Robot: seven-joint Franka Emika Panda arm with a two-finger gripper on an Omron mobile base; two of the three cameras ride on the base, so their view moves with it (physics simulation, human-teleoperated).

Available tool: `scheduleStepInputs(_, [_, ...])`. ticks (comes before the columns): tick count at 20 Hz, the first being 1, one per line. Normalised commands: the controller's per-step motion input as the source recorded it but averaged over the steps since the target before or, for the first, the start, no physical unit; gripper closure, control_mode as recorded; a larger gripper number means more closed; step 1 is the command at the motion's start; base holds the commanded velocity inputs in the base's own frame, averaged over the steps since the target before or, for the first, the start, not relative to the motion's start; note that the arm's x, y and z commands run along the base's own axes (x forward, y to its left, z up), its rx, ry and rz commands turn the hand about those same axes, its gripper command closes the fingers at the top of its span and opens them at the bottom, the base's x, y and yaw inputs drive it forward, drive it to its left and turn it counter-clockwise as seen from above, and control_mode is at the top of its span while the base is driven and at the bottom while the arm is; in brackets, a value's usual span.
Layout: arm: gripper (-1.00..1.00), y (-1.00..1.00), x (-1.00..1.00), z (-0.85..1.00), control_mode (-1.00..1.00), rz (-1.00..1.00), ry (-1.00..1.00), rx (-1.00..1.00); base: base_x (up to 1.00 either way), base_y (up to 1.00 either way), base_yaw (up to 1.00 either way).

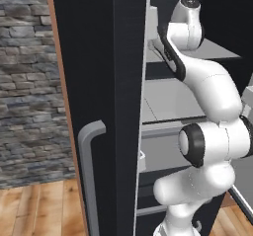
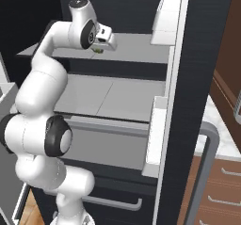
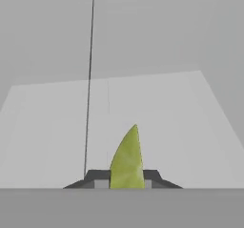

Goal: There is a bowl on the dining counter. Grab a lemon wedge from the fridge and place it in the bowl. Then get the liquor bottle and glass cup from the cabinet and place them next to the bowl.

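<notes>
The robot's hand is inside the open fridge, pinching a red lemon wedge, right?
Not quite. The lemon wedge is yellow-green, not red, as the hand view shows. The rest holds: the hand is inside the open fridge, pinching it.

One lemon wedge (image 3: 127, 160), one open fridge (image 1: 99, 82).

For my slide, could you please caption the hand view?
Gripper shut on the small yellow-green lemon wedge above a grey fridge shelf.

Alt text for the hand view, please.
A yellow-green lemon wedge stands point-up, pinched between the gripper's dark jaws at the bottom of the frame. Behind it lie a pale grey fridge shelf and back wall.
</notes>
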Motion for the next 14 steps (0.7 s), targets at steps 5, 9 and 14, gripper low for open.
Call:
scheduleStepInputs(5, [1.0,-0.03,-1.0,0.09,-1.0,0.0,-0.26,0.1,0.0,0.0,0.0])
scheduleStepInputs(9, [1.0,0.0,-1.0,0.0,-1.0,0.0,-0.22,0.05,0.0,0.0,0.0])
scheduleStepInputs(14, [1.0,0.0,-1.0,0.05,-1.0,0.0,-0.02,0.0,0.0,0.0,0.0])
